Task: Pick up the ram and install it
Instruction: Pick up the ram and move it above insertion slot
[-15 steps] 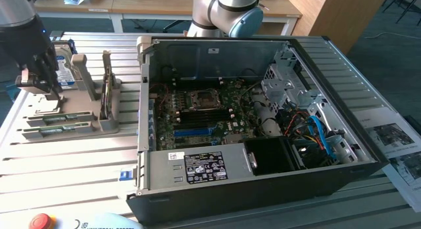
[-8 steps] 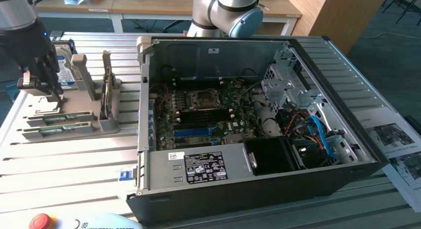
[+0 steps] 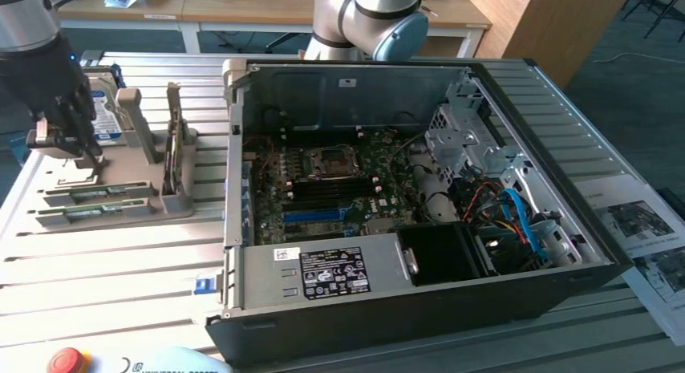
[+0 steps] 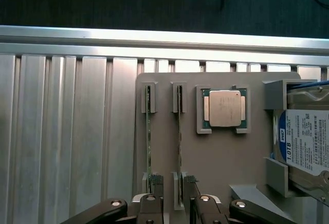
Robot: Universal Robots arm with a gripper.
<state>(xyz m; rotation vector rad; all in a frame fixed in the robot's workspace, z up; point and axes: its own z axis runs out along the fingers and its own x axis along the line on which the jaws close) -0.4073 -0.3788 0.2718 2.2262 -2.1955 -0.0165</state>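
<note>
Pincer (image 4: 177, 206): fingers apart, straddling one ram (image 4: 180, 142), slotted edge-up in the grey holder (image 4: 221, 162), apparently for easy gripping.

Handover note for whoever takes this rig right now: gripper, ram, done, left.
Gripper: open, empty, hanging over one end of the holder tray, seemingly lined up with the inner ram stick.
Ram: two sticks on edge in the tray's slots. The inner one is beside the processor, with the outer ram stick on its far side. The hard drive is in the same tray.
Done: nothing gripped or lifted.
Left: pick-up, and install in the open computer case.
</note>
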